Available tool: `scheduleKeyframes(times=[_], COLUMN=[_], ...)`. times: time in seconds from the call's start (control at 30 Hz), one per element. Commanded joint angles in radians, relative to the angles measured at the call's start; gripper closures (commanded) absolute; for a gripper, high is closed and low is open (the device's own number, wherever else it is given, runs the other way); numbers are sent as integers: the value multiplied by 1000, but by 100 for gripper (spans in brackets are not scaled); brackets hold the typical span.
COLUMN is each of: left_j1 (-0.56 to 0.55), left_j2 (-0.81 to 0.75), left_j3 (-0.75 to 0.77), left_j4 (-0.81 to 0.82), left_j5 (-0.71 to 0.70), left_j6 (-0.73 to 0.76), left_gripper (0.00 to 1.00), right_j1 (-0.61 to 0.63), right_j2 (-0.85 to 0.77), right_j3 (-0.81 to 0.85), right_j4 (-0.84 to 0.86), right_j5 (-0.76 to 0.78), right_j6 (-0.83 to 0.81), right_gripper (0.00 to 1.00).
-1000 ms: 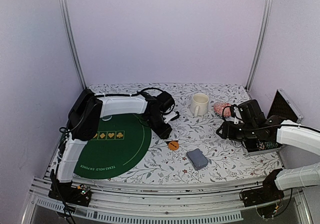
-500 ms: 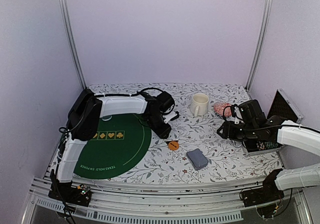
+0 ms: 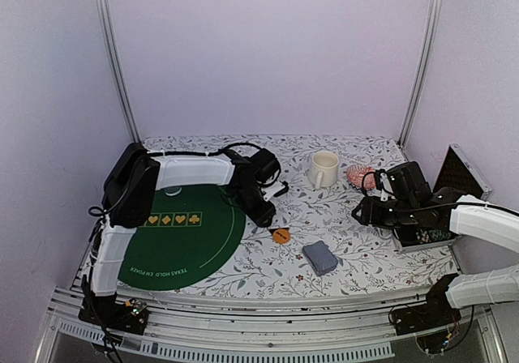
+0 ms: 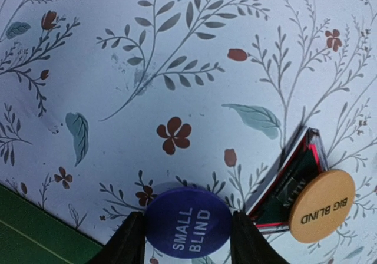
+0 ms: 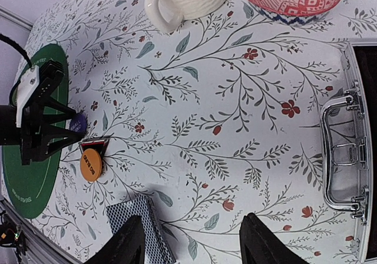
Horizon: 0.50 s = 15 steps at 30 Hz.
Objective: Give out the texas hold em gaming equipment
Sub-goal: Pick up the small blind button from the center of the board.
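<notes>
Where flowers (image 4: pixel 174 135) spread, left claw (image 4: pixel 189 241) pinches blue disc (image 4: pixel 187 228).

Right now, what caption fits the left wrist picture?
Left gripper holds blue SMALL BLIND button near orange BIG BLIND button.
</notes>
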Motion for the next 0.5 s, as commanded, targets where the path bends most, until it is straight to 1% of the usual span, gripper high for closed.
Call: scheduleKeyframes(times=[0.0, 0.27, 0.47], left_j1=[-10, 2, 43], left_j2=[-81, -128, -189], left_j3=[-19, -47, -129], left_j4=[-4, -16, -17], left_j5=[16, 9, -20], left_j6=[-6, 3, -8], left_gripper=[58, 57, 57], right_j1=[-4, -4, -3], right_j2=[-22, -24, -27], right_j3=[-15, -16, -18], right_j4=[-7, -7, -7], right_j5=[20, 19, 18], right_j6=[13, 13, 14], right_gripper=[43, 43, 43])
